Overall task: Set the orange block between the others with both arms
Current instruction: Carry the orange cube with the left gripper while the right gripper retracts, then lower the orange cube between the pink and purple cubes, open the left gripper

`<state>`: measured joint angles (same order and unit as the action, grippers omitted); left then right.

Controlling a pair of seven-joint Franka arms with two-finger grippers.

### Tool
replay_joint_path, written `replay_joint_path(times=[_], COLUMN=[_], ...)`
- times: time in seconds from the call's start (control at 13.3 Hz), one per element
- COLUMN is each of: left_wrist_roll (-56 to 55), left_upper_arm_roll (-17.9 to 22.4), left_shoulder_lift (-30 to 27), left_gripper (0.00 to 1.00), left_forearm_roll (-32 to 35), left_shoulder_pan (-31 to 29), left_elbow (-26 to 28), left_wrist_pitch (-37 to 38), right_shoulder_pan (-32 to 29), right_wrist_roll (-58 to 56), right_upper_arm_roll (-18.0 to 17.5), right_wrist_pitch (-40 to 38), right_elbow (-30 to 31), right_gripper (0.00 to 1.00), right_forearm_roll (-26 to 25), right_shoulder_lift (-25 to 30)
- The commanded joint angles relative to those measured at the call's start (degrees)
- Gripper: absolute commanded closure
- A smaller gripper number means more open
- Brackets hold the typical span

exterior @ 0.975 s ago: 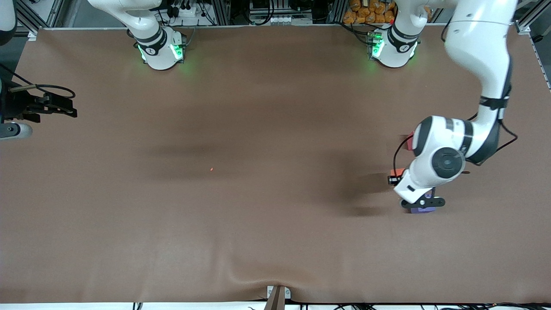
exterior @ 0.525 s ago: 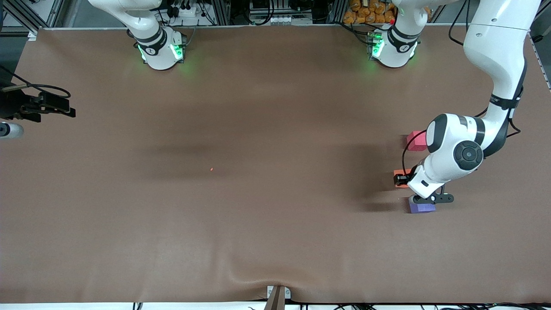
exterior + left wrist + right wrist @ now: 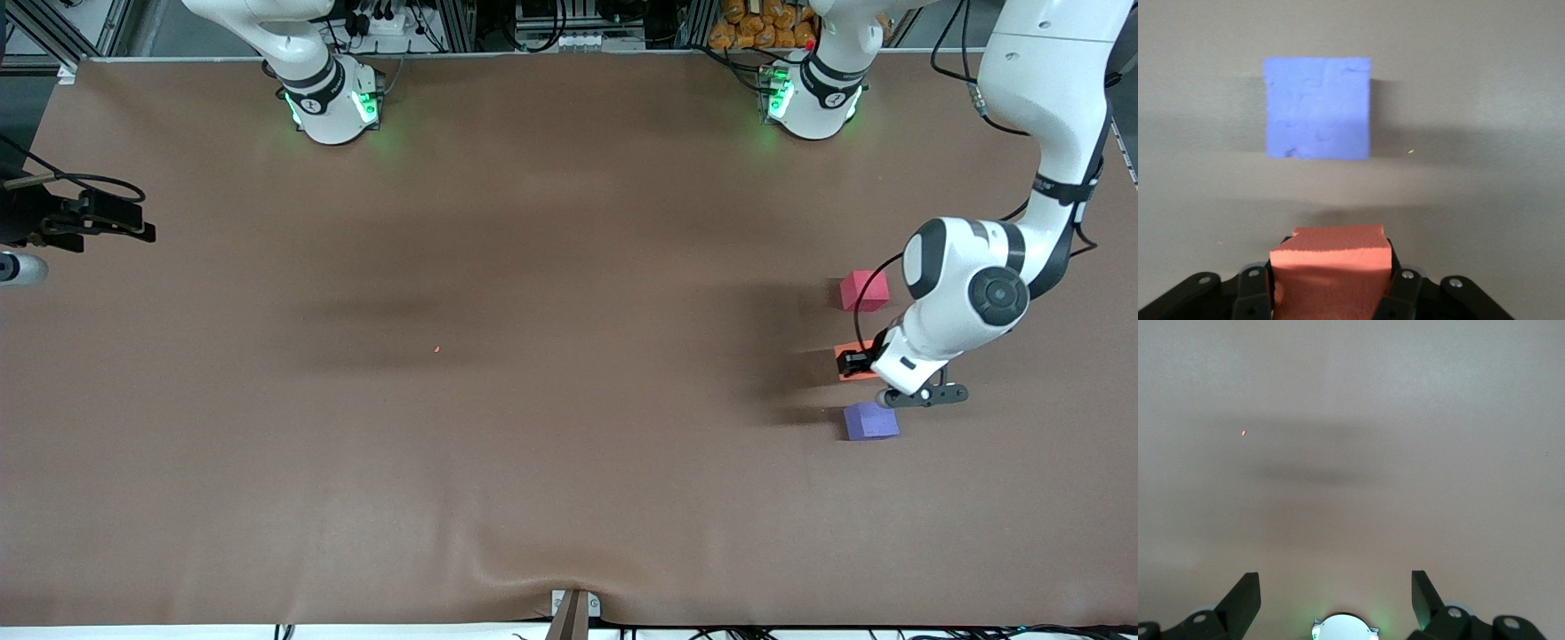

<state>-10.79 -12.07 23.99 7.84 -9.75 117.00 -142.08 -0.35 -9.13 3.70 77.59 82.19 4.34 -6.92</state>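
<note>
My left gripper is shut on the orange block, over the gap between the red-pink cube and the purple-blue cube. The three cubes stand roughly in one line near the left arm's end of the table. In the left wrist view the orange block sits squeezed between the black fingers of the left gripper, with the purple-blue cube a short way off on the mat. My right gripper waits open at the right arm's end of the table; the right gripper holds nothing.
A brown mat covers the table, with a wrinkle by the clamp at the edge nearest the front camera. A tiny orange speck lies mid-table. Both bases glow green.
The left arm has carried the orange block toward its own end of the table, uncovering the red-pink and purple-blue cubes. The right gripper shifted slightly, then stayed still.
</note>
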Motion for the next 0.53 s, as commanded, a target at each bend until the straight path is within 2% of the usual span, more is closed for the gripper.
replay_joint_path(times=[0.0,0.45], left_wrist_roll=[0.77,3.5], left_upper_arm_roll=[-0.85,-0.85], left_shoulder_lift=[-1.58,-0.26], left_gripper=[1.0,1.0], left_forearm_roll=[1.04,2.36], left_shoulder_pan=[-1.24,-1.68], left_elbow=[3.32,4.29], left_wrist_pitch=[-3.72,-5.13], right_shoulder_pan=[-0.88,-1.84], right_wrist_roll=[0.87,0.69], right_upper_arm_roll=[-0.45,-0.44], right_wrist_pitch=[-0.6,-0.6], right_elbow=[-0.88,-1.85], right_gripper=[0.0,0.0], right_forearm_roll=[0.06,0.06], right_shoulder_lift=[0.68,0.77])
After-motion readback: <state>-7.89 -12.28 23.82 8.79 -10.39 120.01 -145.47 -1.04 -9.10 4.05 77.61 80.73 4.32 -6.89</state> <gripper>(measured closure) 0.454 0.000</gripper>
